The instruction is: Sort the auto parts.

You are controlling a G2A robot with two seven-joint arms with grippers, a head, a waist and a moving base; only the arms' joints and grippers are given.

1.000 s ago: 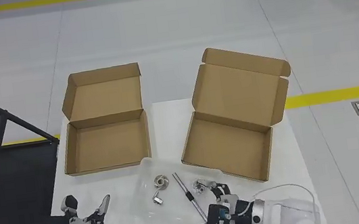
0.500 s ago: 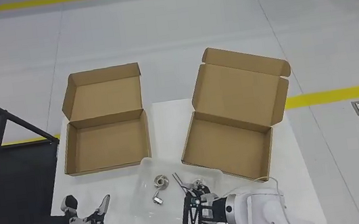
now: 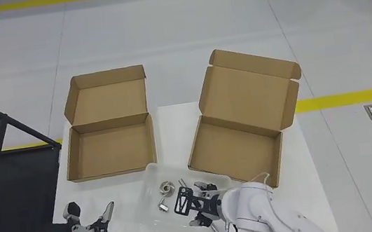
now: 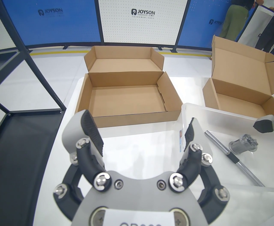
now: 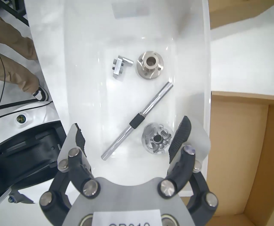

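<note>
— Where do we stand, starting from the left?

— Our left gripper (image 4: 139,119) hangs over the near left corner of the worktop (image 3: 171,135). Its fingers are spread wide with nothing between them. Beyond it, towards the far edge, the left box (image 3: 109,151) lies open.

— And the parts?

— All four lie in the clear tray (image 5: 81,64) at the worktop's near edge, in front of the gap between the two boxes. We see a small bracket (image 5: 119,66) with a flanged hub (image 5: 150,64) just beside it. Then comes the steel rod (image 5: 139,119), lying slantwise, and a ribbed hub (image 5: 157,140) close to the rod, near the tray wall on the right box's side.

— What about our right gripper (image 5: 131,128)?

— It hovers over the tray, spread wide and carrying nothing. It straddles the rod and the ribbed hub, and one pad (image 5: 179,137) sits just beside that hub.

— How will they handle?

— We judge them all to be solid metal: stiff, heavy for their size and slick. The rod may roll or slip, so we would close across its black band near the middle, where it should balance. We would take the ribbed hub across its outer rim and the flanged hub by its raised collar.

— And farthest right?

— The right box (image 3: 237,153), lid open, towards the worktop's right edge.
</note>
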